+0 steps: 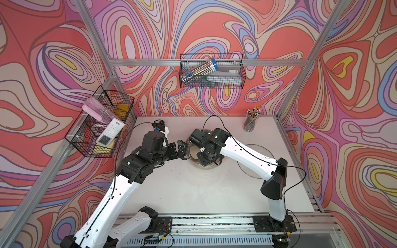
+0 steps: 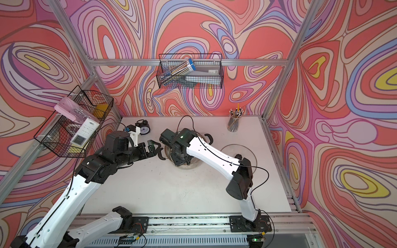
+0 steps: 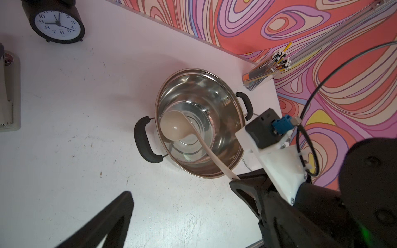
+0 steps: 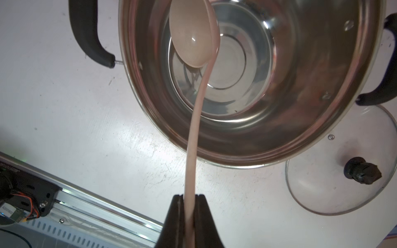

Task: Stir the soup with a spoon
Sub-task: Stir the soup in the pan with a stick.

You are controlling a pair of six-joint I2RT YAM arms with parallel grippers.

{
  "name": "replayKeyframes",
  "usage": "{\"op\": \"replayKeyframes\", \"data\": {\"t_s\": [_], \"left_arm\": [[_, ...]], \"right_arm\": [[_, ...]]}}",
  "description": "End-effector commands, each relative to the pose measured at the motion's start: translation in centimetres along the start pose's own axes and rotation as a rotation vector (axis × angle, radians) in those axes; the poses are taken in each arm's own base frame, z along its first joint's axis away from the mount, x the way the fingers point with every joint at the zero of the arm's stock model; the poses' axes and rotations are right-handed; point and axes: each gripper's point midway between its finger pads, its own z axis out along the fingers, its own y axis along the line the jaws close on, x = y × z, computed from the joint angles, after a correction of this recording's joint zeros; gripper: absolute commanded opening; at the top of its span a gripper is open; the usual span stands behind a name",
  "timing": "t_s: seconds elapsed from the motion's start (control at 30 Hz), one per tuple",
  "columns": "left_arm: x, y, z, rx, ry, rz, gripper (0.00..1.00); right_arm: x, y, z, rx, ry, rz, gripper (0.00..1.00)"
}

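Observation:
A steel pot (image 3: 225, 128) with black handles stands mid-table; in both top views my right arm covers most of it (image 1: 206, 168) (image 2: 194, 164). The cream-white spoon (image 4: 193, 133) slants into it, and its round bowl (image 3: 175, 126) lies low against the pot's inner wall. My right gripper (image 4: 190, 196) is shut on the spoon's slim handle above the pot's rim (image 4: 236, 165). The pot's shiny bottom may hold a little clear soup; I cannot tell. My left gripper (image 1: 181, 150) (image 3: 180, 189) hangs open and empty just left of the pot, near a side handle (image 3: 144, 141).
A glass lid (image 4: 335, 182) (image 1: 247, 169) lies flat to the right of the pot. At the back stand a black alarm clock (image 3: 57, 21) (image 2: 142, 128) and a clear cup of pencils (image 1: 250, 123). Wire baskets (image 1: 211, 70) (image 1: 98, 124) hang on the walls.

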Motion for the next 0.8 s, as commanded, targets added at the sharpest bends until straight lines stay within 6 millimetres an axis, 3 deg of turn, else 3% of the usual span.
{"op": "replayKeyframes", "data": {"t_s": [0.0, 0.37, 0.77], "left_arm": [[-0.9, -0.7, -0.1, 0.032, -0.056, 0.058, 0.99], [-1.4, -4.4, -0.7, 0.231, -0.099, 0.250, 0.99], [-0.6, -6.7, -1.5, 0.385, -0.109, 0.376, 0.99]], "right_arm": [[1.3, -0.9, -2.0, -0.015, -0.025, 0.042, 0.00], [4.4, -5.2, -2.2, 0.111, 0.027, 0.110, 0.00], [0.7, -9.3, -1.7, 0.143, -0.017, 0.176, 0.00]]}}
